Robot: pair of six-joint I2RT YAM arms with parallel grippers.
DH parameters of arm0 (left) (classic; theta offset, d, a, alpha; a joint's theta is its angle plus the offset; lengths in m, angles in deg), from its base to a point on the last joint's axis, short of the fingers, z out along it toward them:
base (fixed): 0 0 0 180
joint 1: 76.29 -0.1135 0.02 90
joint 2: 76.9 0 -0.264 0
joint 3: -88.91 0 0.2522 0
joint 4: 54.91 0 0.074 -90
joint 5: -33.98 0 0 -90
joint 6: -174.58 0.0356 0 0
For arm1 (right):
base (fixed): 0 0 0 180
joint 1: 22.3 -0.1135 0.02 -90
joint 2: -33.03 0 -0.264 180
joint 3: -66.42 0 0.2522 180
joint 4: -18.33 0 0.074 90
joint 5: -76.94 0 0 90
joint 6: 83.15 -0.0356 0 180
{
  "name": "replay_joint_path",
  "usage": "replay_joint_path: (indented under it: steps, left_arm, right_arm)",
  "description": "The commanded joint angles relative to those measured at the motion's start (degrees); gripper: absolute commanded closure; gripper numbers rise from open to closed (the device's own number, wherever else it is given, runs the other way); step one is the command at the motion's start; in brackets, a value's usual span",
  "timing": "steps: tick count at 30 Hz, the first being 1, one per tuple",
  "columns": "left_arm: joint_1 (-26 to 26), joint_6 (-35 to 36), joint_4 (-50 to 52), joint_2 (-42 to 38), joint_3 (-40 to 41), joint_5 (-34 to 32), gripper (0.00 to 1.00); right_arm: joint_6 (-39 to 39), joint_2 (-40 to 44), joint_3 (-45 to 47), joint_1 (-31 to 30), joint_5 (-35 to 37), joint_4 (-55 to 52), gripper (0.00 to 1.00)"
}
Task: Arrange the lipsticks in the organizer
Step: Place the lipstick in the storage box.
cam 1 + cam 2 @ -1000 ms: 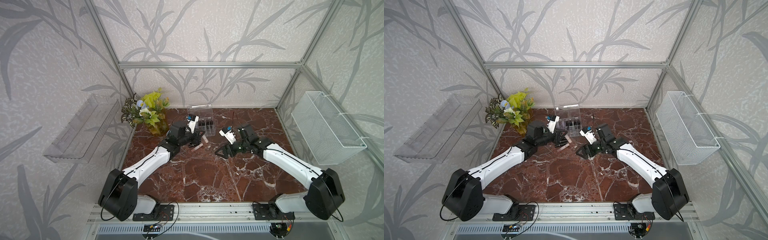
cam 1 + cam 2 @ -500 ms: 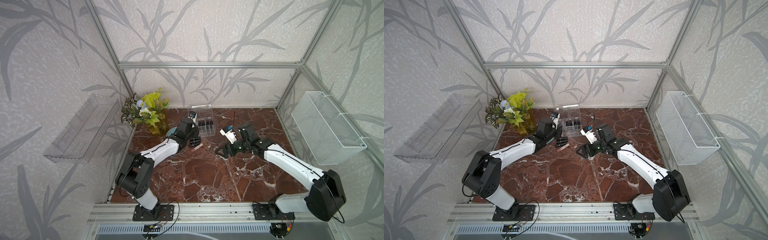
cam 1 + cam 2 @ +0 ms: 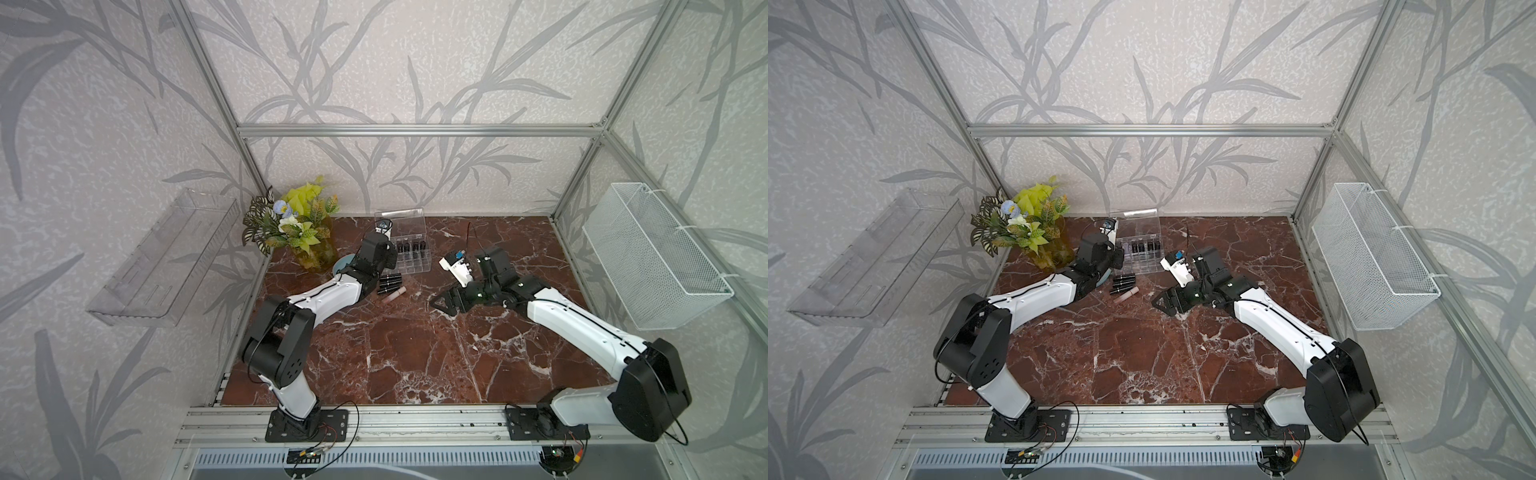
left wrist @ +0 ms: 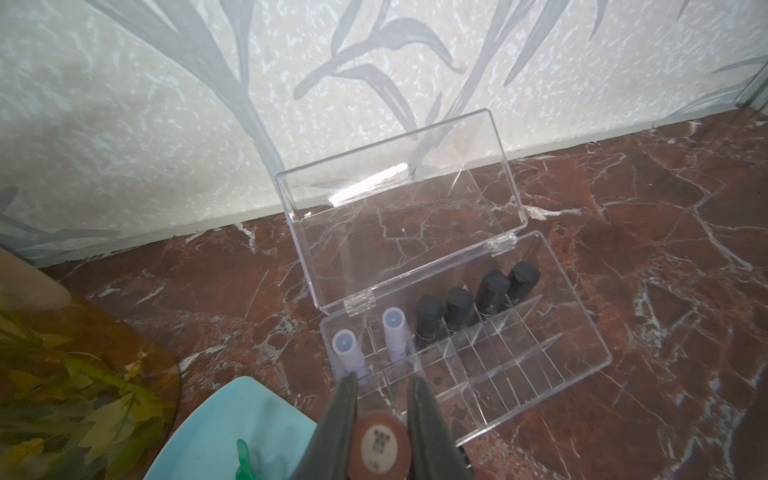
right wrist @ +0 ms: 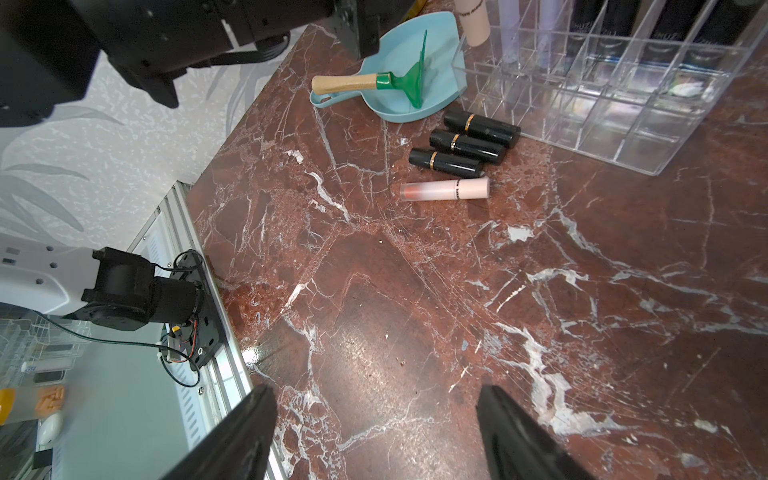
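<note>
Aluminium rail [image 3: 415, 419] runs along the lower frame in both top views, front edge of the marble table [image 3: 415, 357] right behind it; wide bare marble fills lower centre, open up to the arms; right gripper [image 5: 376, 388] hangs over it right of centre, jaws spread wide, nothing between them, fingers cut off in its wrist view; left of centre three black lipsticks [image 5: 467, 146] lie side by side, touching, pink lipstick [image 5: 444, 189] just nearer, slightly apart; blue dish [image 5: 442, 62] with green rake [image 5: 374, 81] just beside them, mostly hidden under the left arm in both top views; left gripper [image 4: 382, 378] clenched on a pink tube [image 4: 379, 446] at the left edge of the organizer [image 4: 552, 386], only the tube's round end shows in its wrist view, body visible in the right wrist view; touching the organizer wall or not, cannot tell; lid [image 4: 399, 208] stands open; far row holds two lavender lipsticks [image 4: 395, 328] and four black ones [image 4: 459, 305] upright, nearer cells show only dividers; narrow marble strip behind lid before back wall; plant vase [image 3: 313, 253] upper left near left wrist; wire basket [image 3: 648, 257] right, clear shelf [image 3: 166, 253] left, well apart from arms.
</note>
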Motion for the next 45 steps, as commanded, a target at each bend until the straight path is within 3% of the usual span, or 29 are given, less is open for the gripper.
replay_joint_path:
  steps: [1, 21, 34, 45]
  left_arm:
    - [0.2, 0.3, -2.2, 1.8, -1.5, -3.9, 0.95]
    - [0.2, 1.6, -5.3, 10.5, -5.7, -7.4, 0.95]
    - [-0.1, 1.3, -4.9, 11.4, -4.1, -9.8, 0.96]
    - [-2.0, 0.4, -5.3, 15.1, -6.7, -7.6, 0.91]
  right_arm:
    - [-0.2, -0.3, 0.7, 0.1, -1.2, 0.9, 0.2]
    - [-0.1, -2.0, 0.3, 0.1, -2.3, 0.7, 0.25]
    - [0.1, -1.9, 0.2, 0.1, -2.6, 0.2, 0.27]
    - [0.1, -1.8, 0.1, 0.1, -2.8, 0.1, 0.27]
